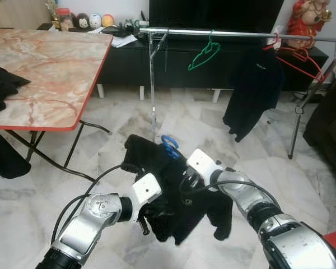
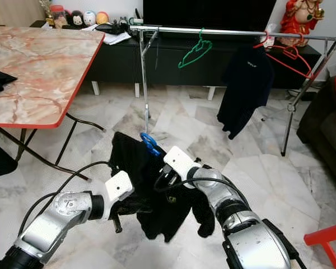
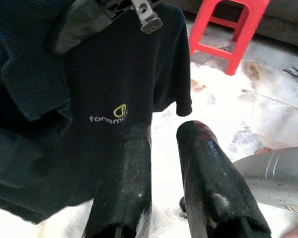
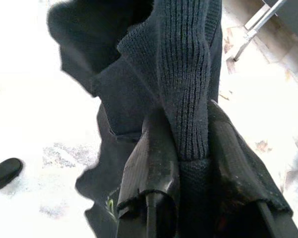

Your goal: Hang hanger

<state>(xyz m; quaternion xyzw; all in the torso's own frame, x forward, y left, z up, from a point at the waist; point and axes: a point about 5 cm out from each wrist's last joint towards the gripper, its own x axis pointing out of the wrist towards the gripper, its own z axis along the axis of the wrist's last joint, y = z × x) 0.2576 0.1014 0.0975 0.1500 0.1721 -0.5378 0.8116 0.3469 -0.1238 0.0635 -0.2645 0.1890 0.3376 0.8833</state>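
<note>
The blue hanger (image 1: 169, 147) pokes up at twelve o'clock from the black shirt (image 1: 173, 190), held low between both arms, well short of the rail (image 1: 213, 33). The right gripper (image 4: 188, 163) has its fingers clamped on a ribbed fold of the shirt. The left gripper (image 3: 164, 168) sits beside the shirt, fingers slightly parted, gripping nothing. I'd raise the hook clear above the rail before lowering. Most of the hanger is buried in cloth.
</note>
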